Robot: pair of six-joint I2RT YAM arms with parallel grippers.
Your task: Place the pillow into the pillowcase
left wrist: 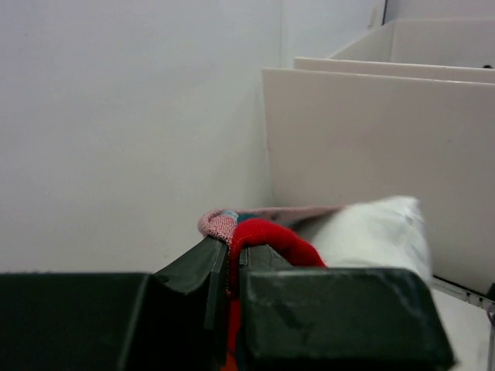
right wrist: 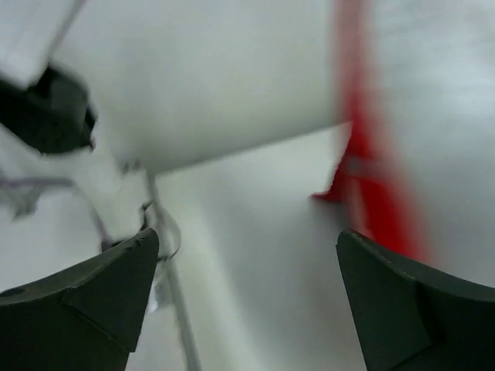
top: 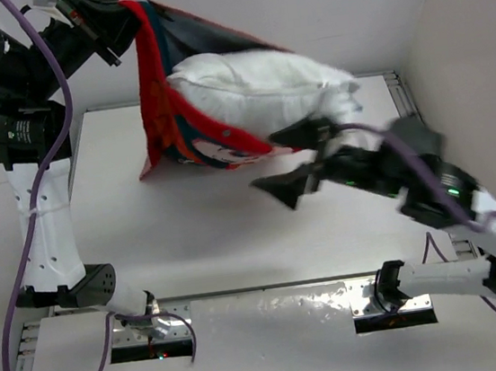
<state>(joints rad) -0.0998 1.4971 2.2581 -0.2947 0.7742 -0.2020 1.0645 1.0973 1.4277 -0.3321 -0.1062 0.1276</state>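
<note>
The pillow is plain white cloth, soft and matt, puckered into creases. The pillowcase is thin printed cloth, red and dark blue outside. In the left wrist view its hem shows a paler pink reverse with a fine woven grain. The left gripper and right gripper have matt black plastic fingers. The arm shell is smooth white plastic, and the cable has a purple sheath. The table is matt white, and the strip along its near edge is glossy and wrinkled.

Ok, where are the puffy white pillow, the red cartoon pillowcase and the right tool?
puffy white soft pillow (top: 253, 81), top view, its bulging middle.
red printed fabric pillowcase (top: 162, 114), top view, its hanging red edge.
right tool (top: 264, 160), top view, midway between its open fingertips.
</note>
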